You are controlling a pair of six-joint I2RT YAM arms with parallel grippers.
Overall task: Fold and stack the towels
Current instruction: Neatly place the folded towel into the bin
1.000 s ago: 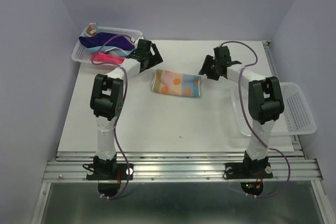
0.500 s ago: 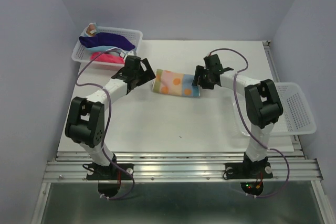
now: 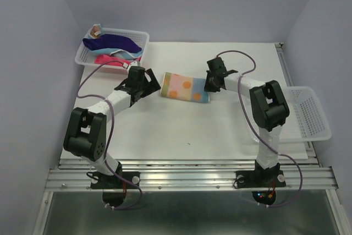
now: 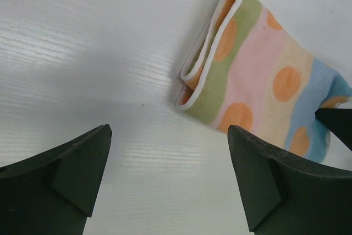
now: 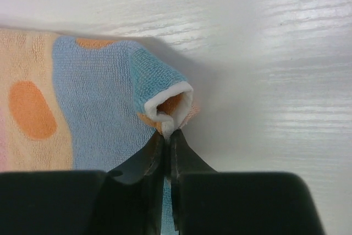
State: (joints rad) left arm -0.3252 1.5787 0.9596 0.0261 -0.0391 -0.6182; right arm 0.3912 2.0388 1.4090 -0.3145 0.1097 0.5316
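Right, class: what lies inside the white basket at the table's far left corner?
In the basket, a navy-purple towel lies on top, over a pink towel and a light blue towel. Anything beneath them is covered.

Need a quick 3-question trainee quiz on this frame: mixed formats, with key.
1. True or false: the right gripper is shut on a corner of the patterned towel.
2. The left gripper is: A) shut on the patterned towel, B) open, just short of the patterned towel, C) inside a basket.
3. Fill in: the navy towel lies in the back-___ basket.
Key: 1 true; 2 B; 3 left.
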